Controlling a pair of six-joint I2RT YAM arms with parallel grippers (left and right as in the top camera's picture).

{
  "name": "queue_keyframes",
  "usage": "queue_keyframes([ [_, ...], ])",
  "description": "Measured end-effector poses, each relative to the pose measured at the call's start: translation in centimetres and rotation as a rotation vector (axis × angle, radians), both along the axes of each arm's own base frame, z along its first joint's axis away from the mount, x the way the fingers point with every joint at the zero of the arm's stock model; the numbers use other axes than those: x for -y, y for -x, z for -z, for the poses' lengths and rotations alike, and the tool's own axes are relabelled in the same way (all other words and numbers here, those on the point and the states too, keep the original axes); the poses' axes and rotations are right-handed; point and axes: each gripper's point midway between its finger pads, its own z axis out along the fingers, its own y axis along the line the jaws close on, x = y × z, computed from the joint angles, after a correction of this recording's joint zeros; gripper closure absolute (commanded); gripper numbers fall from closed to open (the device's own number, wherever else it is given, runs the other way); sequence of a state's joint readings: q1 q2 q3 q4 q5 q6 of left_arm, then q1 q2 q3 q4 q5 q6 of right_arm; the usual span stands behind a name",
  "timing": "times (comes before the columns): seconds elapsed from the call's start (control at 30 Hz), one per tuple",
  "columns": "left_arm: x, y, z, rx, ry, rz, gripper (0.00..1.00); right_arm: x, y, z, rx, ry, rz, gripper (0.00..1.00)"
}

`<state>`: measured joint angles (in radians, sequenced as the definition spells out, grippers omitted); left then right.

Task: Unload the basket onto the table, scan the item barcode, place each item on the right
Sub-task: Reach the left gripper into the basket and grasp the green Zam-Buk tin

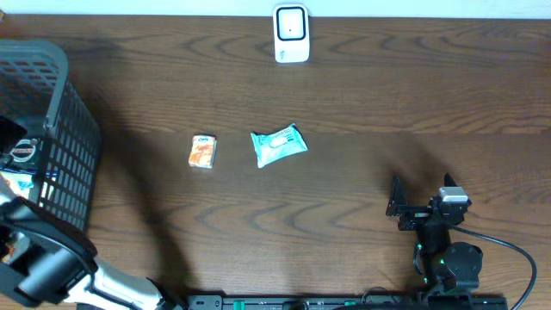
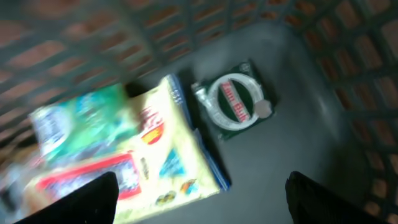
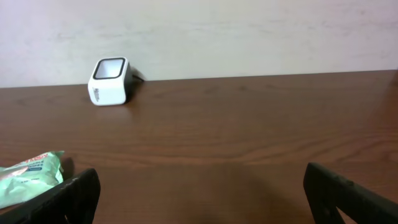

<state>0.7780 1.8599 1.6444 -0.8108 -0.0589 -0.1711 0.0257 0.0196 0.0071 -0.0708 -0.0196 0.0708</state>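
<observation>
1. The yellow snack packet (image 2: 168,149) lies flat on the floor of the grey mesh basket (image 2: 348,68), at the table's left end. It overlaps a green packet (image 2: 81,124), and a dark green sachet (image 2: 236,102) sits just beside it. I take it as the item to scan; this is a judgement only.
2. Handling, judged: a light, soft film pouch, glossy and so probably slippery, with crushable contents. Pinch it across a sealed edge, leaving the barcode uncovered. Barcode position is unreadable through the blur.
3. The left gripper (image 2: 208,199) hovers above the packet, fingers spread wide, nothing between them.
4. The right gripper (image 3: 208,199) sits low over the table (image 3: 249,124), fingers fully apart, empty.
5. View differences:
   - Only the left wrist view shows the basket contents clearly.
   - Only the overhead view shows the teal packet (image 1: 278,145) and orange packet (image 1: 203,151) together mid-table, well apart from the barcode scanner (image 1: 291,33).
   - The right wrist view shows the scanner upright by the wall.
</observation>
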Motion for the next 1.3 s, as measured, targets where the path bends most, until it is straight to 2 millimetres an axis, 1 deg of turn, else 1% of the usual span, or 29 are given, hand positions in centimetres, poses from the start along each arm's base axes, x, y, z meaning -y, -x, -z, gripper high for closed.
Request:
queue_keyframes([
  [0.03, -0.2, -0.6, 0.8, -0.001, 0.004, 0.035, 0.12, 0.0, 0.0, 0.0, 0.0, 0.0, 0.0, 0.01],
  [0.07, -0.4, -1.1, 1.5, -0.003, 0.009, 0.057, 0.07, 0.0, 0.0, 0.0, 0.0, 0.0, 0.0, 0.01],
  [0.2, -1.0, -2.4, 4.8, -0.032, 0.027, 0.144, 0.07, 0.0, 0.0, 0.0, 0.0, 0.0, 0.0, 0.01],
  [0.37, -1.3, -2.8, 8.8, -0.113, 0.046, 0.26, 0.07, 0.0, 0.0, 0.0, 0.0, 0.0, 0.0, 0.01],
  [0.4, -1.4, -3.0, 9.2, -0.118, 0.039, 0.28, 0.06, 0.0, 0.0, 0.0, 0.0, 0.0, 0.0, 0.01],
  [0.5, -2.2, -3.8, 9.1, -0.11, -0.008, 0.33, 0.05, 0.0, 0.0, 0.0, 0.0, 0.0, 0.0, 0.01],
  [0.53, -2.5, -4.1, 8.9, -0.108, -0.027, 0.349, 0.04, 0.0, 0.0, 0.0, 0.0, 0.0, 0.0, 0.01],
  [0.57, -2.6, -4.2, 8.8, -0.111, -0.042, 0.369, 0.05, 0.0, 0.0, 0.0, 0.0, 0.0, 0.0, 0.01],
  [0.7, -2.8, -4.4, 8.7, -0.134, -0.072, 0.44, 0.05, 0.0, 0.0, 0.0, 0.0, 0.0, 0.0, 0.01],
  [0.83, -2.8, -4.5, 8.8, -0.142, -0.079, 0.472, 0.05, 0.0, 0.0, 0.0, 0.0, 0.0, 0.0, 0.01],
  [0.97, -2.2, -4.9, 9.8, -0.13, -0.048, 0.507, 0.05, 0.0, 0.0, 0.0, 0.0, 0.0, 0.0, 0.01],
  [1.03, -1.8, -4.7, 10.9, -0.14, -0.018, 0.516, 0.05, 0.0, 0.0, 0.0, 0.0, 0.0, 0.0, 0.01],
  [1.1, -1.6, -4.5, 11.6, -0.15, 0.003, 0.521, 0.07, 0.0, 0.0, 0.0, 0.0, 0.0, 0.0, 0.01],
  [1.13, -1.5, -4.5, 11.7, -0.151, 0.006, 0.523, 0.09, 0.0, 0.0, 0.0, 0.0, 0.0, 0.0, 0.01],
  [1.3, -1.4, -4.5, 11.8, -0.15, 0.01, 0.531, 0.33, 0.0, 0.0, 0.0, 0.0, 0.0, 0.0, 0.01],
])
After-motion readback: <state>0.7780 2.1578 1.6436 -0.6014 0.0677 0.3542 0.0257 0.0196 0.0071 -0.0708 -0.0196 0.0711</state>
